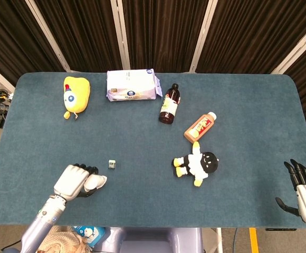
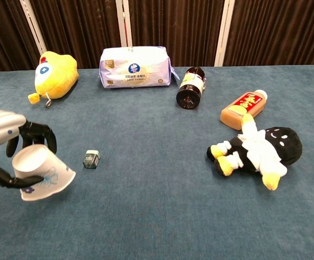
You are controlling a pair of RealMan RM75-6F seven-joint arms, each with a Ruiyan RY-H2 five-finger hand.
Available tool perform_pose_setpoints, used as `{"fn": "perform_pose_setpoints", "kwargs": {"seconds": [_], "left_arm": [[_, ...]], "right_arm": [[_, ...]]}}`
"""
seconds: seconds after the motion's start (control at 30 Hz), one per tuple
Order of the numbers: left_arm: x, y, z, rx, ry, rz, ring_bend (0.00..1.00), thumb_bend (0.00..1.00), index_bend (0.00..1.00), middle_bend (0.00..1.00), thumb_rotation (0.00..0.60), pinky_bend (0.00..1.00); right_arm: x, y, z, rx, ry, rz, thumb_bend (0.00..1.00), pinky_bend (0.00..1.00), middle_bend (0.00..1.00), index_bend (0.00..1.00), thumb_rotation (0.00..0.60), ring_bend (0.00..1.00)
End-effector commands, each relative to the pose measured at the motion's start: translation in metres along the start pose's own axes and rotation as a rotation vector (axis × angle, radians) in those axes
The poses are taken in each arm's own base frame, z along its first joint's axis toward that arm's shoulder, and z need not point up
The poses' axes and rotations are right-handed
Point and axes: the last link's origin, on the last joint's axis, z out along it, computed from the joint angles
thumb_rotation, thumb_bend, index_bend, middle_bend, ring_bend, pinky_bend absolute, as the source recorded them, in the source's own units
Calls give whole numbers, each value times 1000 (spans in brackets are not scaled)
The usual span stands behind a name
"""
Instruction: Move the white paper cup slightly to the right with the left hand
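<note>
Fingers of the left hand grip the white paper cup, tilted at the table's near-left edge. Right hand: fingers spread, holding nothing.

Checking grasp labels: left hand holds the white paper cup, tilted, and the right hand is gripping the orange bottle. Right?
Not quite. The left hand does hold the white paper cup, tilted, as the chest view shows. But in the head view the right hand holds nothing, at the table's right edge, far from the orange bottle.

Left robot hand curled, apparently gripping; right robot hand fingers spread.
</note>
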Motion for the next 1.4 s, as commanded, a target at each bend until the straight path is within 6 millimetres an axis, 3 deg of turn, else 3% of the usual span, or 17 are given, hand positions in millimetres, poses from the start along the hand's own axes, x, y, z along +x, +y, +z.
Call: {"fn": "perform_pose_setpoints", "kwargs": {"seconds": [0.03, 0.33, 0.67, 0.73, 0.8, 0.9, 1.03, 1.2, 1.4], "left_arm": [[8, 1, 9, 2, 26, 0, 437, 278, 365, 498, 600, 510], [16, 6, 47, 24, 68, 14, 429, 276, 348, 483, 600, 503], [5, 16, 76, 27, 58, 22, 405, 270, 327, 457, 600, 482], [2, 18, 79, 28, 47, 24, 365, 250, 305, 410, 600, 441], [-3, 19, 82, 35, 30, 29, 275, 206, 247, 292, 600, 362], [-10, 16, 81, 60, -19, 53, 141, 155, 138, 116, 600, 262], [-9, 15, 79, 86, -54, 71, 78, 142, 81, 54, 600, 188], [0, 12, 70, 96, -46, 63, 65, 139, 64, 35, 600, 173], [21, -8, 42, 124, 29, 96, 64, 139, 62, 38, 600, 173]], "right_arm": [[0, 0, 0, 0, 0, 1, 236, 0, 0, 0, 600, 0], [0, 0, 0, -3, 0, 5, 237, 0, 0, 0, 600, 0], [0, 1, 2, -4, -5, 14, 236, 0, 0, 0, 600, 0], [0, 1, 2, -4, -7, 15, 236, 0, 0, 0, 600, 0], [0, 1, 2, -5, -7, 16, 236, 0, 0, 0, 600, 0], [0, 1, 3, -7, -8, 17, 237, 0, 0, 0, 600, 0], [0, 2, 3, -7, -9, 16, 237, 0, 0, 0, 600, 0], [0, 2, 2, -8, -9, 15, 237, 0, 0, 0, 600, 0], [0, 2, 2, -11, -10, 11, 237, 0, 0, 0, 600, 0]]}}
